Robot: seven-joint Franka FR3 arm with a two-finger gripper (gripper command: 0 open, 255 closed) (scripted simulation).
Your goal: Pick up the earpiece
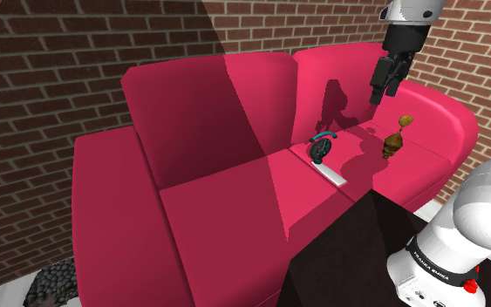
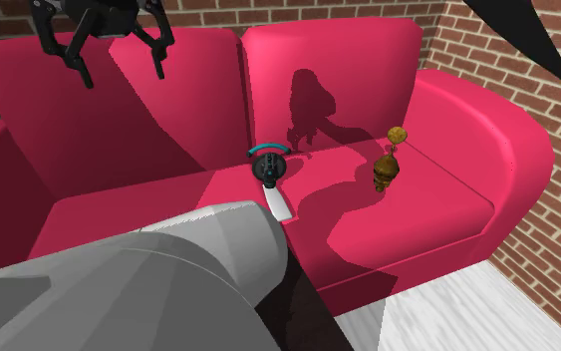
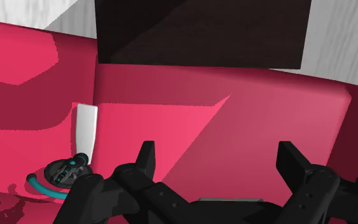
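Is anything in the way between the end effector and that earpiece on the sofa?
Nothing visible is. The open end effector hangs in the air above the sofa, and the earpiece lies uncovered on the seat. The brown figurine stands off to one side.

The sofa (image 1: 217, 218) is smooth, matt pink, with no weave showing. The brick wall (image 1: 51, 78) behind it looks rough, with pale mortar lines. The earpiece (image 1: 322, 148) is dark and smooth with a teal band; its material cannot be told. The gripper (image 1: 383, 94) is matt black, and the arm (image 1: 483, 209) is smooth white with a soft sheen. The floor (image 2: 457, 309) shows pale, streaked grain.
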